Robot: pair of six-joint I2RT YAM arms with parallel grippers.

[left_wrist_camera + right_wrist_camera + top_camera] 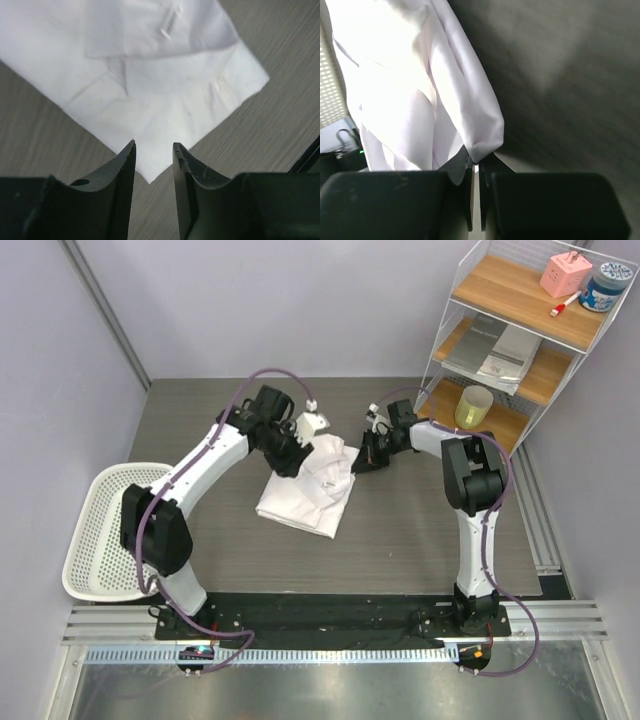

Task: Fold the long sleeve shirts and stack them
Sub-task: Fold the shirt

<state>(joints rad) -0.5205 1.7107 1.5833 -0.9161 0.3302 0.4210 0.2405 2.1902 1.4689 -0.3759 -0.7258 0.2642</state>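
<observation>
The grey wood-grain surface (420, 530) filled the middle of the scene, with a wire shelf unit (520, 335) at its far right corner and a white perforated basket (100, 530) at its left edge. A white long sleeve shirt (305, 490) lay partly folded near the centre of the surface, between the two arms. The left claw (153, 147) hung just over the shirt's far left corner, its fingers apart and gripping nothing, a point of cloth showing in the gap below them. The right claw (477, 159) was clenched on a fold of the shirt's right edge. A yellow cup (473, 407) stood on the lowest shelf.
</observation>
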